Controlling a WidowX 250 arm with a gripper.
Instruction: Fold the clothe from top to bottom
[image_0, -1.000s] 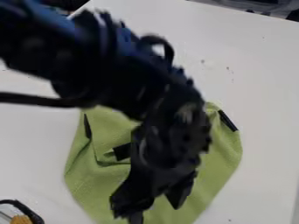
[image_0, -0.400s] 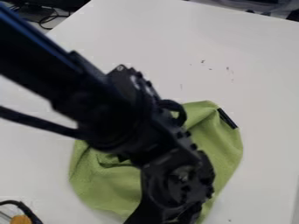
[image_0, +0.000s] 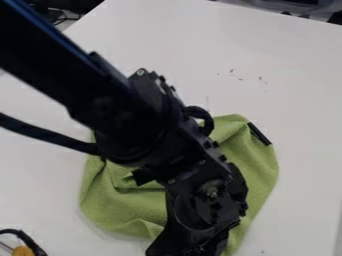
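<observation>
In the camera view I find the green cloth (image_0: 120, 212) lying rumpled on the white desk (image_0: 294, 75), under the black arm (image_0: 117, 110), with raised creases left of the wrist and a black strip (image_0: 258, 134) by its upper right edge. The claw (image_0: 190, 246) is at the bottom edge of the view, over the cloth's lower part; I cannot tell how far open it is or whether it has hold of fabric. I judge the chief hazard to be a low sweep snagging those creases, dragging or bunching the cloth instead of folding it.
</observation>
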